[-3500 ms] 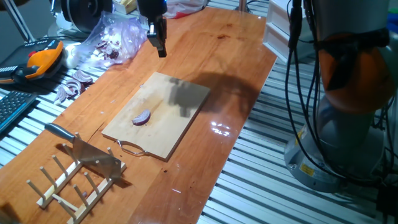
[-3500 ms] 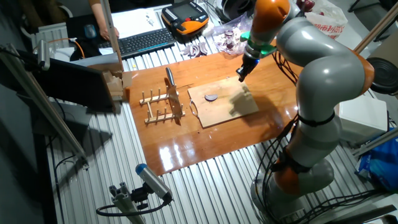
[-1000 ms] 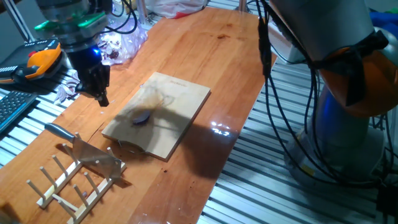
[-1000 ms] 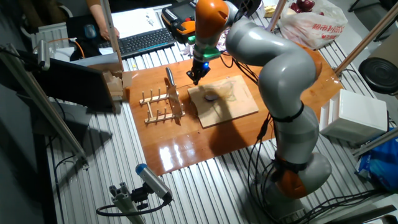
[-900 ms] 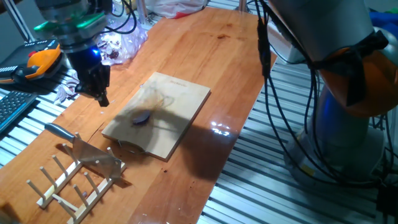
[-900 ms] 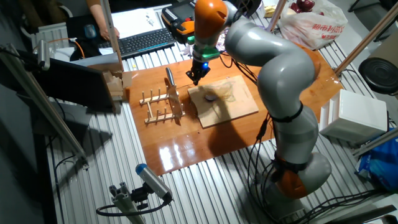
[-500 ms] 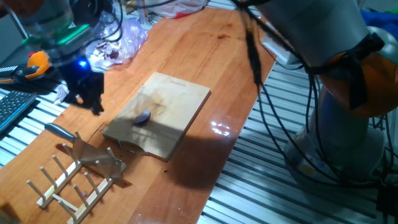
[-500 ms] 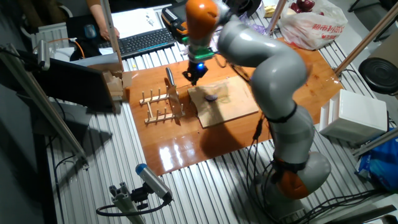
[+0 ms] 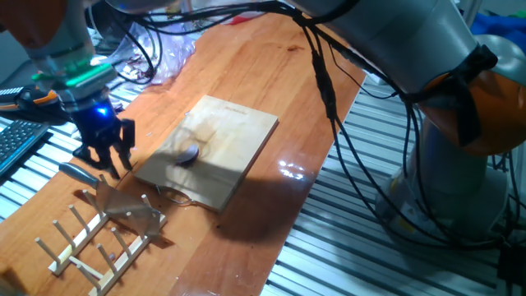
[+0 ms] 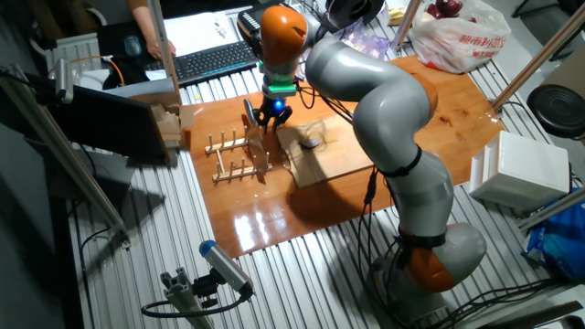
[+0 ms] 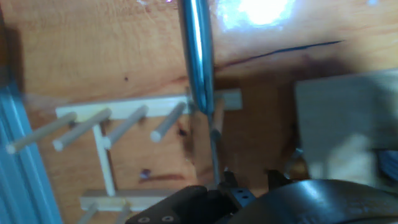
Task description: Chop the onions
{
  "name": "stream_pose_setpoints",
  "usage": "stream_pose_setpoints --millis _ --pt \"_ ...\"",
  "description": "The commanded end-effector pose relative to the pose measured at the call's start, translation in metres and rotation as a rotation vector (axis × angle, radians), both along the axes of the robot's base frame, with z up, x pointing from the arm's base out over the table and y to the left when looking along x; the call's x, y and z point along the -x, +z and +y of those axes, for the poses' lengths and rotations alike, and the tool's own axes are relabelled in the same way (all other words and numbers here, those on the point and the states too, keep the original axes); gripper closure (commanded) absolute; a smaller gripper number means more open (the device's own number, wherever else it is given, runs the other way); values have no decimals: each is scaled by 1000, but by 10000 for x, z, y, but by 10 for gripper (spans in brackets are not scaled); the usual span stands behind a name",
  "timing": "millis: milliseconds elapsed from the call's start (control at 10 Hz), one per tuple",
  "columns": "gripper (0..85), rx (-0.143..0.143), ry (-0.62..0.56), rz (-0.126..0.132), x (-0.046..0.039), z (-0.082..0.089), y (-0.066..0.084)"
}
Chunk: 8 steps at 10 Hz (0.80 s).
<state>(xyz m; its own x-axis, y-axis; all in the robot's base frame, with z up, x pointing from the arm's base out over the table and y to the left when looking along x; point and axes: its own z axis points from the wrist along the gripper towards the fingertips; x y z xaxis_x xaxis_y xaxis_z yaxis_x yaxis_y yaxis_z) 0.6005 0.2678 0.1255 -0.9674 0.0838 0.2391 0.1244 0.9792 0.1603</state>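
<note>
One small purple onion wedge (image 9: 188, 154) lies on the wooden cutting board (image 9: 234, 136), near its left side; in the other fixed view the onion (image 10: 311, 142) rests at the board's (image 10: 343, 155) upper left. My gripper (image 9: 109, 160) hangs open, fingers down, over the table left of the board and just above the handle of a knife (image 9: 80, 173). The knife's blade (image 9: 123, 205) stands in a wooden dowel rack (image 9: 90, 242). In the hand view the knife handle (image 11: 198, 56) runs straight down the frame over the rack (image 11: 118, 134). Nothing is between the fingers.
A clear plastic bag (image 9: 168, 45) of onion scraps lies at the table's far left edge. A keyboard (image 10: 215, 59) sits beyond the table. A red-printed plastic bag (image 10: 457, 37) lies at the far end. The arm's body (image 10: 384, 100) arches over the board.
The gripper has swept from beside the board's far left corner toward the rack and lowered, ending just above the knife handle. The onion and knife have not moved.
</note>
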Motion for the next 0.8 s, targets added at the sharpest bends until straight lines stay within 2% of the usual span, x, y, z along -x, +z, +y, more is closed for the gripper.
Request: stream_pose_setpoints --millis 0,200,600,700 --pt "510 -3 -4 -2 -17 14 -47" --pt "510 -8 -15 0 -26 27 -75" --pt "510 -11 -45 20 49 170 -12" --pt "510 -12 -58 1 90 237 -72"
